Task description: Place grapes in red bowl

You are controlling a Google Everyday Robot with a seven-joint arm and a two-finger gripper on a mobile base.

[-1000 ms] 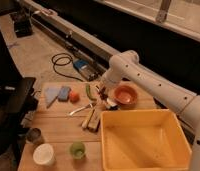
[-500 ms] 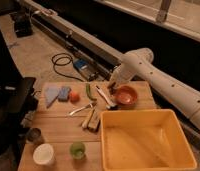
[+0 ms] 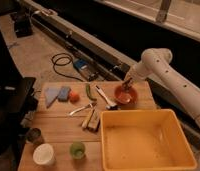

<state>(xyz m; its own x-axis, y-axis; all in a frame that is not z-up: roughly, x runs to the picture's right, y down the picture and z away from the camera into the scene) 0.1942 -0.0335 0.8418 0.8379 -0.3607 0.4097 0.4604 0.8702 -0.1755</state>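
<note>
The red bowl (image 3: 127, 103) stands on the wooden table (image 3: 58, 127) at its far right, just behind the yellow tub. My gripper (image 3: 126, 85) hangs at the end of the white arm, right over the bowl and pointing down into it. A small dark reddish lump, likely the grapes (image 3: 124, 92), shows just under the gripper at the bowl's inside. I cannot tell whether it is held or lies in the bowl.
A big yellow tub (image 3: 148, 144) fills the front right. An orange ball (image 3: 74, 96), blue sponge (image 3: 64, 92), green pepper (image 3: 89, 91), white spoon (image 3: 106, 98) and wooden blocks (image 3: 91, 120) lie mid-table. A green cup (image 3: 77, 149), white cup (image 3: 43, 154) and dark can (image 3: 34, 135) stand front left.
My gripper has moved right, from beside the spoon left of the bowl to over the red bowl. The arm has swung right with it.
</note>
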